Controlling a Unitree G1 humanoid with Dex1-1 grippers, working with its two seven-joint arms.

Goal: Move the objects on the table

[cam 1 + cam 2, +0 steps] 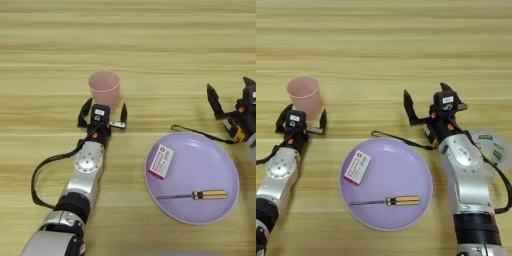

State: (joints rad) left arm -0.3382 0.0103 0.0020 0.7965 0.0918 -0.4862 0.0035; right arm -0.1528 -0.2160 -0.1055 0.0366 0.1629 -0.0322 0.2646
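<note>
A pale pink cup (104, 89) stands upright left of centre. My left gripper (103, 113) is open just in front of it, one finger on either side of the cup's base, not closed on it. The lilac plate (200, 160) lies front right and holds the pink-and-white box (161, 161) and the screwdriver (210, 194) with its yellow-black handle. My right gripper (426, 99) is open and empty, just beyond the plate's far right rim. A yellow thing (238, 132) peeks out by the right wrist, mostly hidden.
A thin black strap (392, 136) runs from the yellow thing along the plate's far rim. A pale round disc (492, 145) lies on the table (150, 45) right of the right forearm. The left arm's black cable (37, 175) loops out to its left.
</note>
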